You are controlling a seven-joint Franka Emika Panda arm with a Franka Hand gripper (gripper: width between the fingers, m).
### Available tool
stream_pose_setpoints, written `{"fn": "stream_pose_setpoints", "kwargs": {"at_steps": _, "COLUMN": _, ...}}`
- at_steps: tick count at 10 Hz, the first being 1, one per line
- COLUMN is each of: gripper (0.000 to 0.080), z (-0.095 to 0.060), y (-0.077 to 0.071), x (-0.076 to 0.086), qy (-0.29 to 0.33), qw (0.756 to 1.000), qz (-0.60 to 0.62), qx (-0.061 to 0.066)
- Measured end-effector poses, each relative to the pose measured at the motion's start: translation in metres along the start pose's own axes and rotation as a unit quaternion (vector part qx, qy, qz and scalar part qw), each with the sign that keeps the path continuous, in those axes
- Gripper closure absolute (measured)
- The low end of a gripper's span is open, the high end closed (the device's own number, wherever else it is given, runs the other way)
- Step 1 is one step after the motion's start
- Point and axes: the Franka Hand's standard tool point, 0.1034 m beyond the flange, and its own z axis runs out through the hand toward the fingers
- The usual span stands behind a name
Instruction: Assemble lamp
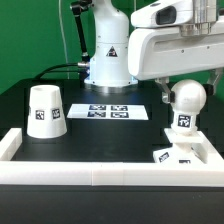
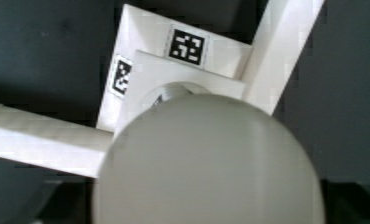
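The white ball-shaped bulb (image 1: 187, 97) sits between my gripper's (image 1: 186, 90) dark fingers (image 1: 163, 91), its stem in the socket of the flat square base (image 1: 178, 156). The base lies in the corner of the white frame on the exterior view's right. In the wrist view the bulb (image 2: 208, 160) fills the foreground and my fingers show on both sides of it. Beyond it lies the base (image 2: 178, 55) with its tags and part of its round socket (image 2: 171, 92). The tapered shade (image 1: 45, 110) stands mouth down on the exterior view's left, apart from the gripper.
The marker board (image 1: 108, 110) lies flat at the table's middle back. A white frame wall (image 1: 100, 170) runs along the front and both sides; its rails (image 2: 40, 125) show in the wrist view. The arm's pedestal (image 1: 108, 55) stands behind the marker board.
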Motion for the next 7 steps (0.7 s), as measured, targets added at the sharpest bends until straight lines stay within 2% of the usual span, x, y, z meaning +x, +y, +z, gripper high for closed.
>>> {"fn": "stream_pose_setpoints", "kwargs": {"at_steps": 4, "gripper": 0.0224, "z": 0.0000, "y": 0.0001, "x": 0.0000, "qy": 0.000, "qw": 1.000, "qz": 0.011, "qx": 0.000}}
{"fn": "stream_pose_setpoints", "kwargs": {"at_steps": 6, "gripper": 0.0224, "z": 0.0001, "y": -0.0007, "x": -0.0028, "qy": -0.009, "qw": 0.992, "qz": 0.129, "qx": 0.010}}
{"fn": "stream_pose_setpoints", "kwargs": {"at_steps": 7, "gripper": 0.0223, "z": -0.0002, "y": -0.0023, "x": -0.0020, "qy": -0.008, "qw": 0.978, "qz": 0.208, "qx": 0.010}}
